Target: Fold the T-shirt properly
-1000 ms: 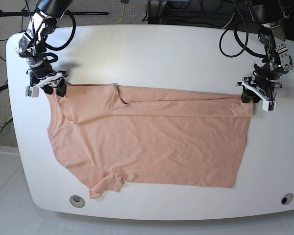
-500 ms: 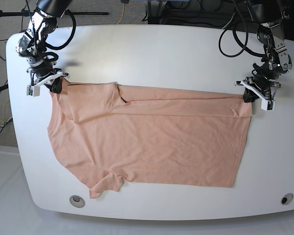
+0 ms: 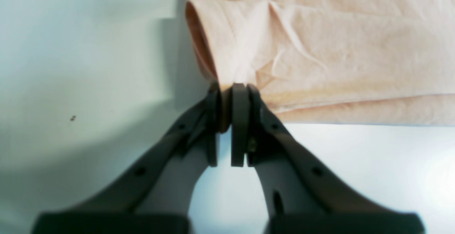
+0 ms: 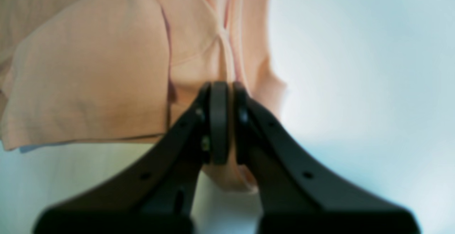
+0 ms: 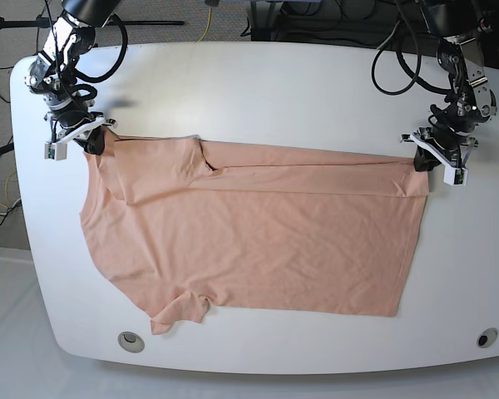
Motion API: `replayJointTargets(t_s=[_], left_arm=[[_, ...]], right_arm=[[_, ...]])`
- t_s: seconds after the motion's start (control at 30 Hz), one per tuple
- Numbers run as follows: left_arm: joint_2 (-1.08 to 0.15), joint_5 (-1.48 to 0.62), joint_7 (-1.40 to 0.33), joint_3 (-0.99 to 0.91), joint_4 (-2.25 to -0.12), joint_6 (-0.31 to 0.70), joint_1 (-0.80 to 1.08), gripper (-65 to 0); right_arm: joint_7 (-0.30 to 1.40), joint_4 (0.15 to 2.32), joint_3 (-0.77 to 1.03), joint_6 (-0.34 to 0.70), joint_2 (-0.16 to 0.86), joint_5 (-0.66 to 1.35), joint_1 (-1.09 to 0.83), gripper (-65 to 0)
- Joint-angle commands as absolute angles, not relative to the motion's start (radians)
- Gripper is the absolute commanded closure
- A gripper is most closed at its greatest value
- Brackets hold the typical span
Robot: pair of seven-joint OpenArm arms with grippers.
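The left gripper (image 3: 231, 99) is clamped on a bunch of cloth at the hem corner of the T-shirt (image 5: 258, 241); the folded layers lie just beyond its tips and to one side. The right gripper (image 4: 225, 95) is also pressed together on cloth, at the shoulder corner beside the sleeve, with a little fabric hanging below its jaws. Farther away, the T-shirt lies spread flat on the white table (image 5: 258, 91), its far edge already folded over. The risk, I think: each grip holds only a thin pinch, so one layer may slip out during lifting. If the arms move unevenly, the fold line could skew or new wrinkles could form.
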State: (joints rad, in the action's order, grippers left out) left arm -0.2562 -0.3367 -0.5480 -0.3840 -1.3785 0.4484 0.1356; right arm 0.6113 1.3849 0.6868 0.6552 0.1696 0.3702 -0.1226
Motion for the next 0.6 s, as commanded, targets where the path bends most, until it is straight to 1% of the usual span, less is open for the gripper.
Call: replayJointTargets(t_s=[0.0, 0.33, 0.47, 0.57], left_arm=[[-0.272, -0.331, -0.535, -0.396, -1.390, 0.442, 0.132, 0.0], [-0.264, -0.328, -0.544, -0.399, -1.419, 0.443, 0.181, 0.0], [-0.260, -0.323, -0.552, -0.405, -1.471, 0.441, 0.242, 0.0], [-0.261, -0.324, -0.556, -0.408, -1.535, 0.443, 0.329, 0.0]], right_arm=[[0.605, 1.397, 0.693, 0.655, 0.186, 0.379, -0.116, 0.0], [0.603, 1.396, 0.685, 0.639, 0.183, 0.368, -0.145, 0.0], [0.608, 1.429, 0.686, 0.637, 0.179, 0.368, -0.193, 0.0], [0.607, 1.500, 0.687, 0.640, 0.172, 0.372, -0.270, 0.0]])
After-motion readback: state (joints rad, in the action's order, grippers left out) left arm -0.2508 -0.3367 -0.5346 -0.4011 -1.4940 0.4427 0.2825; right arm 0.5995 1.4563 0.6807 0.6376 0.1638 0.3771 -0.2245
